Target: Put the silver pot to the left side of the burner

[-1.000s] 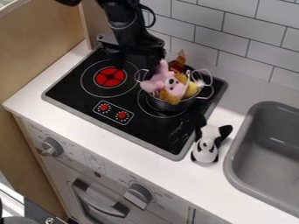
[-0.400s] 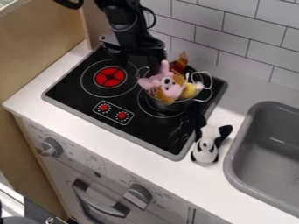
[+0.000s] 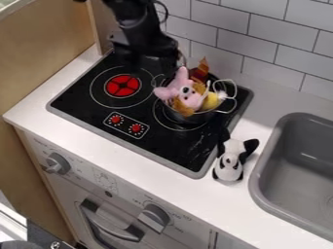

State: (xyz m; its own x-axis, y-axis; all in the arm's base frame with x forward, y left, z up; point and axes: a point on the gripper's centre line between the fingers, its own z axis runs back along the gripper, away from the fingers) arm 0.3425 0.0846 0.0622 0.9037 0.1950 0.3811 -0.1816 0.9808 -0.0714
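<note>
The black gripper (image 3: 153,61) hangs over the back part of the stove, just behind and left of the pot; whether it touches the pot's left handle I cannot tell. The silver pot (image 3: 196,117) stands on the right burner (image 3: 170,124), with wire handles at its left and right. Stuffed toys fill it, among them a pink one (image 3: 173,89) and a yellow one. To the left, the red-centred burner (image 3: 123,86) has nothing on it.
A black and white toy (image 3: 229,161) stands on the white counter (image 3: 98,155) by the stove's right front corner. The grey sink (image 3: 286,194) lies to the right. A tiled wall (image 3: 280,46) rises behind, and a wooden panel (image 3: 42,53) borders the left.
The gripper first shifted slightly down and right, then moved back up and left. The pot has stayed in place, and the toys in it have shifted only a little.
</note>
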